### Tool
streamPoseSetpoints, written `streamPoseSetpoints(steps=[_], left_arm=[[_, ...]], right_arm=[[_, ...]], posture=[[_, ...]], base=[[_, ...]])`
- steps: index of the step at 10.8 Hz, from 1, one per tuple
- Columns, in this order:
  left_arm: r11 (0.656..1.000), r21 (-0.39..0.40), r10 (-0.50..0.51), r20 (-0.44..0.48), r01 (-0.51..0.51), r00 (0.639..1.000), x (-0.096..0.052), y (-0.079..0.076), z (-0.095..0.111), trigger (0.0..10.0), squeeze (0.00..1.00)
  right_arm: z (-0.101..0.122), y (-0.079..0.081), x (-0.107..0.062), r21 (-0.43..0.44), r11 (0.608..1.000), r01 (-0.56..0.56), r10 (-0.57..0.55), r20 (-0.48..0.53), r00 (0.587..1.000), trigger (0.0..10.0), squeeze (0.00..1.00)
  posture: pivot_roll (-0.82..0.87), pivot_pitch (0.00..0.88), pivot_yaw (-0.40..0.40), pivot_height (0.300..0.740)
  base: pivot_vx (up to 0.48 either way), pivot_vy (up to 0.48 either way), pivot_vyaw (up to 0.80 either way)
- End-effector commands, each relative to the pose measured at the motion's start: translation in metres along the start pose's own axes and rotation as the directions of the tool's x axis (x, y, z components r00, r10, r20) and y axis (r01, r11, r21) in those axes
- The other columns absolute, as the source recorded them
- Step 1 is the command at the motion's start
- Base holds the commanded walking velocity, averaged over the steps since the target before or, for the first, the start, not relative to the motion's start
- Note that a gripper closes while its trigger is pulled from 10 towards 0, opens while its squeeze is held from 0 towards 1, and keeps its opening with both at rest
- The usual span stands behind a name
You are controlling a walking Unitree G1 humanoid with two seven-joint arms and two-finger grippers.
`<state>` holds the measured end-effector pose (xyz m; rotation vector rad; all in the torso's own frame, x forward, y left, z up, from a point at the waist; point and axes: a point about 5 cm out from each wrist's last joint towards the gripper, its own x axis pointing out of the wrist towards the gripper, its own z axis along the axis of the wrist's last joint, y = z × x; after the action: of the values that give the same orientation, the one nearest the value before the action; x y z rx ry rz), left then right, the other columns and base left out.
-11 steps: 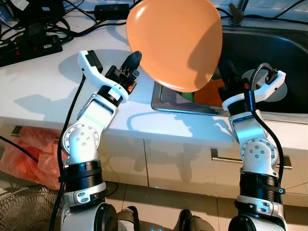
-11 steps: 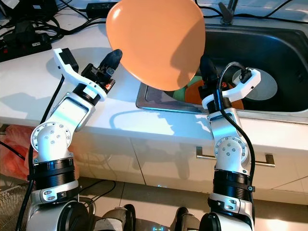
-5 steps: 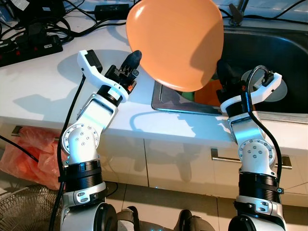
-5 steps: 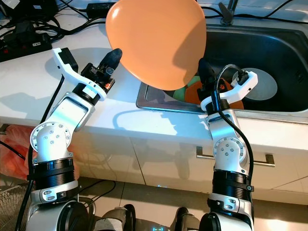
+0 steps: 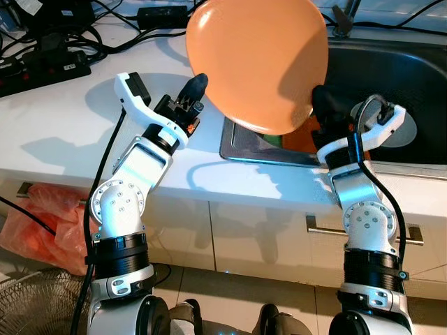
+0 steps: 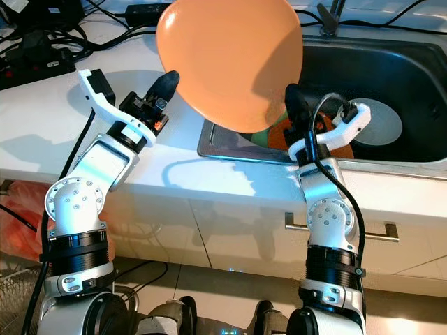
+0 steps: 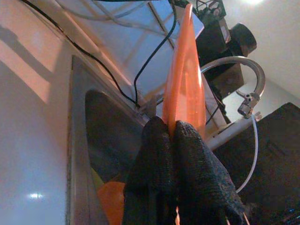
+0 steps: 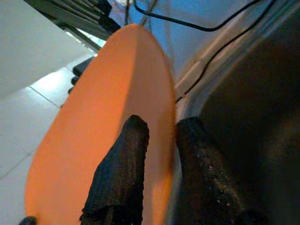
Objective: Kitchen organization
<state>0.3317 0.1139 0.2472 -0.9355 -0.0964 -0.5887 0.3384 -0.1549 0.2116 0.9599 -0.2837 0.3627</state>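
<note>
As left gripper clasps it, plain orange plate (image 5: pixel 257 63)

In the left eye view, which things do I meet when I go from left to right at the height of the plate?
Power strip → left gripper → orange plate → right gripper → sink.
</note>
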Motion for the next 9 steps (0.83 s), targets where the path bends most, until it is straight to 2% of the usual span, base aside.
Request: streamPoseSetpoints(steps=[1,6,8,9], left_arm=[[0.996,0.008,-0.088,0.018,0.088,0.996,-0.0010,-0.0131,0.0050,10.0,0.00],[0.995,-0.010,-0.101,-0.010,0.101,0.995,-0.0008,-0.0153,-0.0031,10.0,0.00],[0.994,-0.014,-0.106,-0.012,0.106,0.994,-0.0004,-0.0164,-0.0040,10.0,0.00],[0.994,-0.013,-0.105,-0.013,0.104,0.994,-0.0006,-0.0161,-0.0041,10.0,0.00]], right_arm=[[0.0005,0.0030,0.0017,0.022,1.000,-0.019,0.019,0.010,1.000,10.0,0.00],[-0.0023,0.0106,0.0029,0.064,0.996,-0.060,0.060,0.009,0.998,10.0,0.00],[-0.0041,0.0116,0.0024,0.070,0.995,-0.068,0.068,0.002,0.998,0.0,0.00],[-0.0044,0.0119,0.0024,0.072,0.995,-0.072,0.072,0.001,0.997,0.0,0.00]], posture=[[0.16,0.165,0.042,0.740],[0.15,0.166,0.042,0.740],[0.15,0.168,0.042,0.740],[0.15,0.167,0.041,0.740]], base=[[0.000,0.000,0.00],[0.000,0.000,0.00],[0.000,0.000,0.00],[0.000,0.000,0.00]])
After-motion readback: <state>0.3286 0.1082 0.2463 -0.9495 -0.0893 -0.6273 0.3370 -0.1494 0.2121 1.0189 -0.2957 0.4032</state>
